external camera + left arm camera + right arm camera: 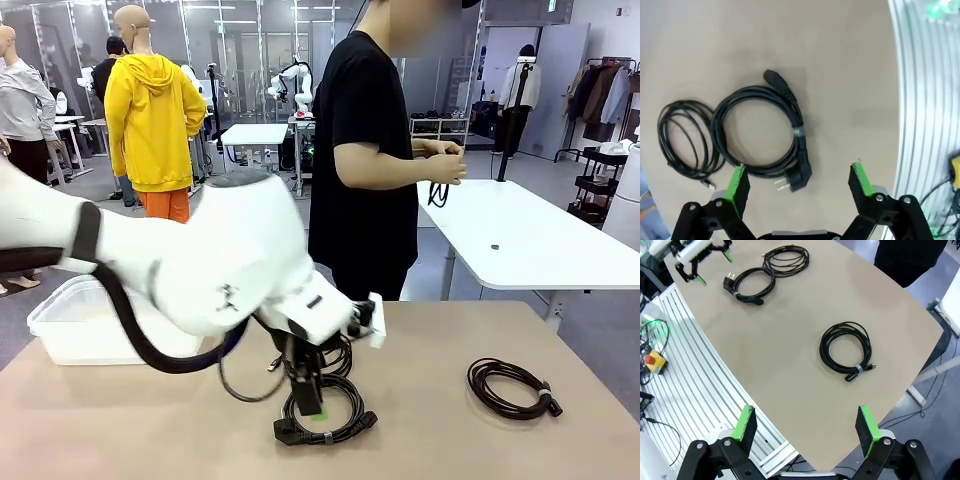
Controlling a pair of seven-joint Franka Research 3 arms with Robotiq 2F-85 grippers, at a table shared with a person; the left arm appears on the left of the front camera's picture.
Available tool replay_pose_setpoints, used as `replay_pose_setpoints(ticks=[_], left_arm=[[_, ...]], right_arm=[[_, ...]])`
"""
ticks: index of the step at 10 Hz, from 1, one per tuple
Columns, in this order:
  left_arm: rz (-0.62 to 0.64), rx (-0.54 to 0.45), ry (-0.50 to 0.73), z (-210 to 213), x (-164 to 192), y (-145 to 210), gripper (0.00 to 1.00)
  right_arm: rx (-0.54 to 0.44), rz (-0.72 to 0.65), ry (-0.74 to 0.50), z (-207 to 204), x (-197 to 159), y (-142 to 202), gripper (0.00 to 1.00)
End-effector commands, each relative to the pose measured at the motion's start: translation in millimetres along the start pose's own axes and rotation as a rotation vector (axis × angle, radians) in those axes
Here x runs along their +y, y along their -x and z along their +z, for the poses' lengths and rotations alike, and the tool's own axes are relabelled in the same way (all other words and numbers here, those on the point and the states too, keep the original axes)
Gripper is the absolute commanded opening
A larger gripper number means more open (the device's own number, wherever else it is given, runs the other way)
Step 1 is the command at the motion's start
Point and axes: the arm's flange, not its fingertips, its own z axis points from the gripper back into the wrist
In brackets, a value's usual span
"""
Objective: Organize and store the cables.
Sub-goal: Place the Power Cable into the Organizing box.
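On the tan bench (430, 450), robot's side and middle:

1. Power cable (796, 131). Thick black cord wound in one round coil and bound by a small tie, with a two-pin plug at one end and a moulded connector at the other. It lies flat near the robot's edge of the bench.
2. Thin cable (662, 132). A looser black coil of several turns with a small plug end, flat on the bench just beside item 1. The two coils touch.
3. Third cable (826, 349). A black coil with a pale tie and a plug end, lying flat and well apart from items 1 and 2, toward the robot's right.
4. Left hand (798, 170). Released, fingers spread wide, nothing between them, poised over the plug side of item 1.
5. Right hand (805, 415). Released, fingers wide apart, grasping nothing, above the bench edge and well clear of every coil.
6. White plastic bin (60, 330), at the far left of the bench.
7. Person in a black shirt (365, 150) at the far side, holding a thin black cord (438, 193).
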Motion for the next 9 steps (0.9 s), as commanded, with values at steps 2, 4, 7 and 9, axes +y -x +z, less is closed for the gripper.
replay_pose_setpoints(ticks=[2, 4, 7, 9], left_arm=[[0.058, 0.097, 0.002, -25.7, 12.0, -28.0, 1.00], [0.079, 0.151, 0.021, -48.7, 21.8, -36.2, 1.00], [0.130, 0.176, 0.084, -81.7, 31.7, -29.6, 1.00], [0.133, 0.190, 0.109, -98.6, 32.4, -22.9, 1.00]], right_arm=[[-0.007, -0.007, 0.004, -0.9, -0.1, -3.6, 1.00], [-0.007, -0.007, 0.004, -0.9, -0.1, -3.6, 1.00], [-0.007, -0.007, 0.004, -0.9, -0.1, -3.6, 1.00], [-0.007, -0.007, 0.004, -0.9, -0.1, -3.6, 1.00]])
